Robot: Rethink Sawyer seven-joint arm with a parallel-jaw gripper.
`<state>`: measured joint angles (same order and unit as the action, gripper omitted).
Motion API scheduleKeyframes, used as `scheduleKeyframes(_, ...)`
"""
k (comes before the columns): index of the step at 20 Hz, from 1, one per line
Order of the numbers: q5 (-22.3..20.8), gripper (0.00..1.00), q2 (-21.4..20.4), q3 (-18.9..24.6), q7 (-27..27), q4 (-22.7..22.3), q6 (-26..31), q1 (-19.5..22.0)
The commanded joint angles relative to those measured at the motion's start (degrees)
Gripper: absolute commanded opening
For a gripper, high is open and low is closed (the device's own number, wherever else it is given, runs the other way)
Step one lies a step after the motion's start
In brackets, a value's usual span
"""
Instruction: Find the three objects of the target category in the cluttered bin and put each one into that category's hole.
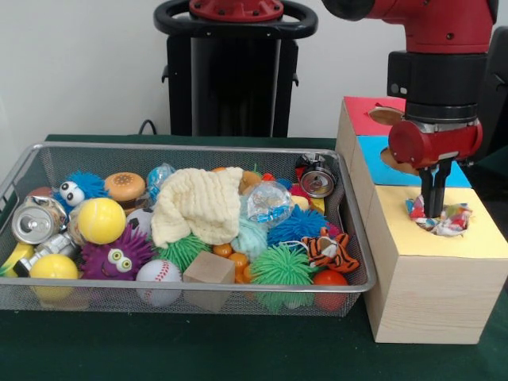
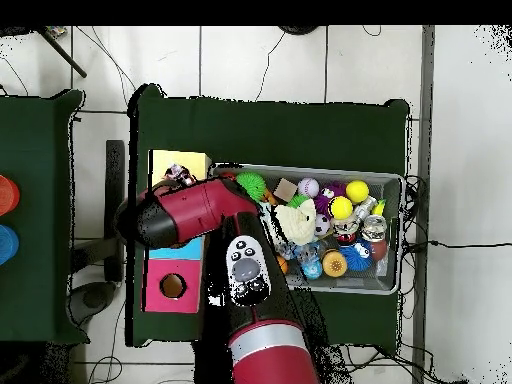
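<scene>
I see my claw [image 1: 433, 208] down at the hole in the yellow top of the wooden box [image 1: 432, 286], its fingers close together, pinching a colourful patterned cloth [image 1: 450, 219] that sits in the hole; the box stands just beside the wire basket [image 1: 355, 230] on the green bench [image 1: 238, 349]. The basket is full of toys, with a cream cloth [image 1: 198, 205] lying on top.

A plain pale wall [image 1: 79, 71] stands behind the dark green tabletop [image 1: 159, 349]. From above, the floor [image 2: 270, 65] is light tile crossed by thin black cables [image 2: 440, 245], and a second green table [image 2: 40, 200] sits apart at the left
</scene>
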<state>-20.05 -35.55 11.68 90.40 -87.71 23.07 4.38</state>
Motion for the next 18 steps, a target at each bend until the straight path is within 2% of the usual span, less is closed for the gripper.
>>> scheduleKeyframes(1,-1.65,0.00,4.49,-0.54,3.68,0.43,1.87,1.90)
scheduleKeyframes(18,-4.70,0.00,9.49,-1.26,2.31,4.77,-1.06,1.01)
